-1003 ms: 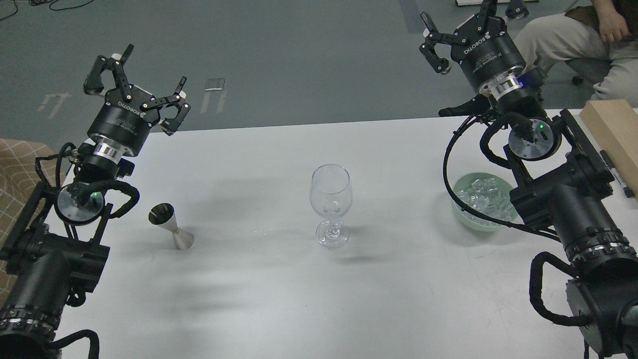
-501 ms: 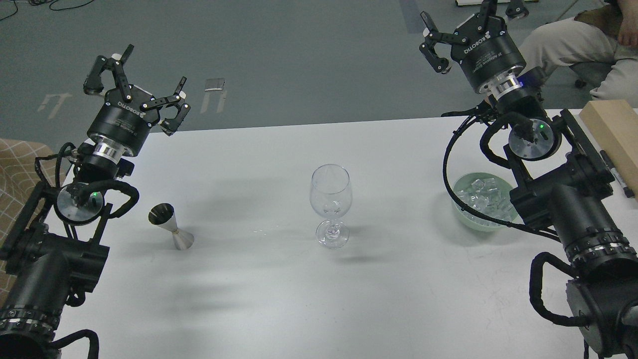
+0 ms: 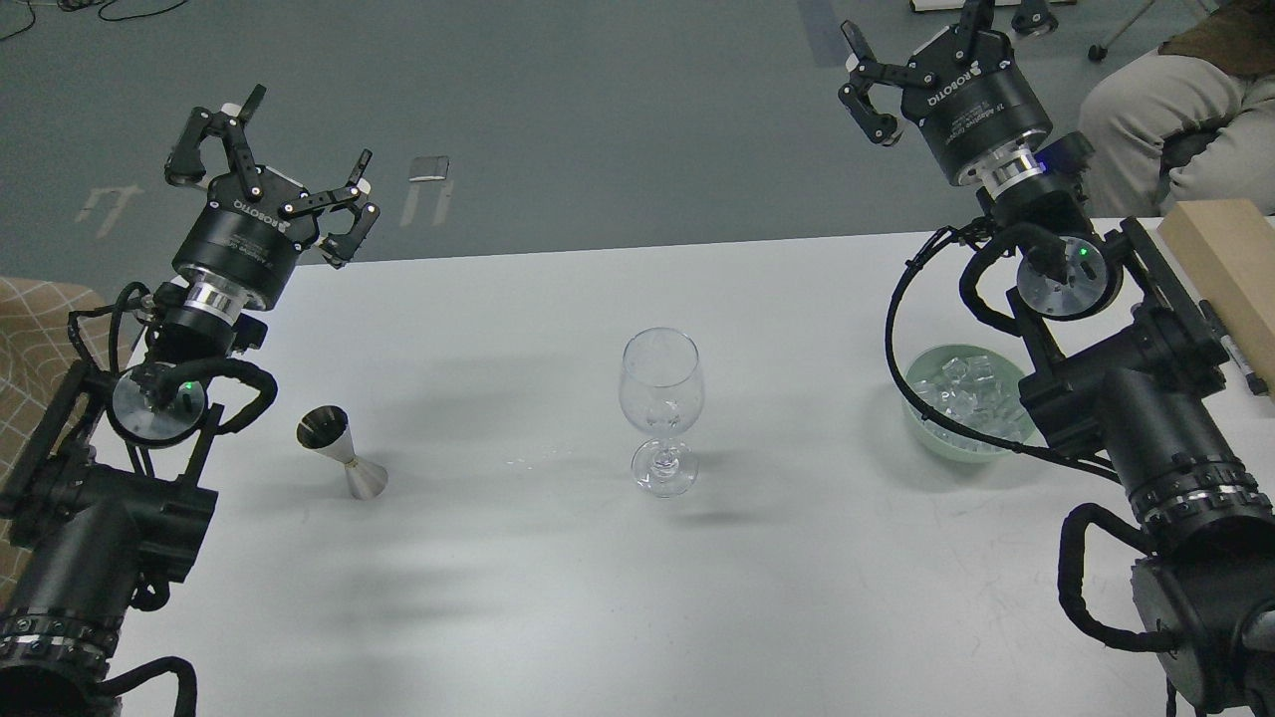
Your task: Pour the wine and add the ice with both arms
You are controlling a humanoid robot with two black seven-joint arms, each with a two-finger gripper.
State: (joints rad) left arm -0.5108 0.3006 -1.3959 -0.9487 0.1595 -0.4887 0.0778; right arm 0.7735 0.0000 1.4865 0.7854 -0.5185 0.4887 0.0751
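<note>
Two black arms come in from the lower corners of the view and rise over the white desk (image 3: 558,617). The left gripper (image 3: 289,149) hangs above the far left edge of the desk; its fingers are spread wide and point up and away, and nothing is between them. The right gripper (image 3: 911,45) is above the far right corner and also points up and away; its left finger is clear, but the other one is cut by the top border, so I cannot tell how far it is open, and I see nothing in it. The wine glass (image 3: 660,410) stands upright near the middle of the desk, its long axis vertical and its mouth up; whether there is any liquid in the bowl is hard to make out, because the glass is clear. The steel jigger (image 3: 342,451) stands well to the left of the glass, near the left arm, and looks upright, with its open cup facing up. The ice (image 3: 964,396) lies as a heap of clear cubes in a pale green bowl (image 3: 921,423) on the right side, and the right arm hides the near right part of this bowl. At the right border a wooden block (image 3: 1230,254) and a seated person (image 3: 1165,119) are only partly visible.
</note>
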